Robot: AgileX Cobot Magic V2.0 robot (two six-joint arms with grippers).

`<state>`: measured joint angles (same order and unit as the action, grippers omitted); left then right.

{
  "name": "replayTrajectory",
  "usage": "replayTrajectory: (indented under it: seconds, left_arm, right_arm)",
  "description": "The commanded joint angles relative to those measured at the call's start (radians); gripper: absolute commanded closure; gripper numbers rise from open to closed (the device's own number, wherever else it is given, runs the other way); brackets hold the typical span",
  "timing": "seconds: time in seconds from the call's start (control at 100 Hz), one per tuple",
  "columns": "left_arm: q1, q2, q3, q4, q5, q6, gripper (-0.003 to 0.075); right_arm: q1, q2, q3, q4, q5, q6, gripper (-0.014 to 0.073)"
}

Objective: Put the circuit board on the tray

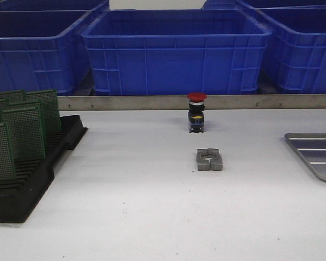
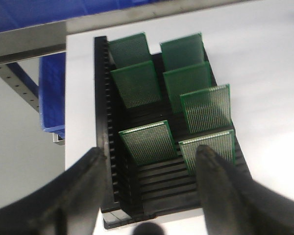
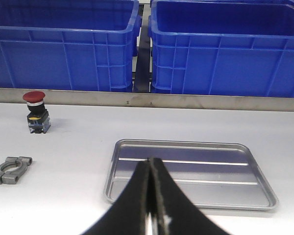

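Note:
Several green circuit boards [image 2: 148,142] stand upright in a black slotted rack [image 2: 102,98]; they also show at the left of the front view [image 1: 24,130]. My left gripper [image 2: 149,157] is open and hangs above the rack's near end, its fingers [image 2: 88,178] well above the two nearest boards and touching none. The grey metal tray [image 3: 210,169] lies empty on the white table, and its corner shows at the right edge of the front view [image 1: 315,155]. My right gripper [image 3: 151,161] is shut and empty, over the tray's near side. Neither gripper shows in the front view.
A red-capped push button [image 1: 196,111] and a grey metal clamp block [image 1: 209,160] sit mid-table; both also show in the right wrist view, the button [image 3: 35,110] and the clamp [image 3: 11,169]. Blue plastic bins [image 1: 174,51] stand behind a metal rail at the table's back edge.

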<state>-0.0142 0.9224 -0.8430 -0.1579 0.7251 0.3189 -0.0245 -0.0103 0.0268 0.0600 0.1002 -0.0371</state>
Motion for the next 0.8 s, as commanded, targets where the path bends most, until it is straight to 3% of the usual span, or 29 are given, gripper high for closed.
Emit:
replayTrajectory:
  seconds: [0.0,0.11,0.2,0.47,0.79]
  left_arm:
    - [0.004,0.087,-0.087,-0.101,0.022,0.227,0.0264]
    - [0.004,0.202,-0.176,-0.241,0.198,0.574,0.0283]
    - [0.004,0.293,-0.237,-0.302,0.299,0.765,0.0304]
    - [0.004,0.469,-0.304,-0.291,0.289,1.054,0.0406]
    - [0.002,0.573,-0.304,-0.303,0.251,1.200,0.0407]
  right_arm:
    - [0.000,-0.022,0.000,0.000,-0.070,-0.007,0.0654]
    - [0.000,-0.022,0.000,0.000,-0.069,-0.007,0.0654]
    - [0.000,-0.022,0.000,0.000,-0.069,-0.007,0.0654]
    - [0.000,-0.022,0.000,0.000,-0.067,-0.007,0.0654]
    - [0.000,-0.022,0.000,0.000,-0.066,-0.007,0.0654]
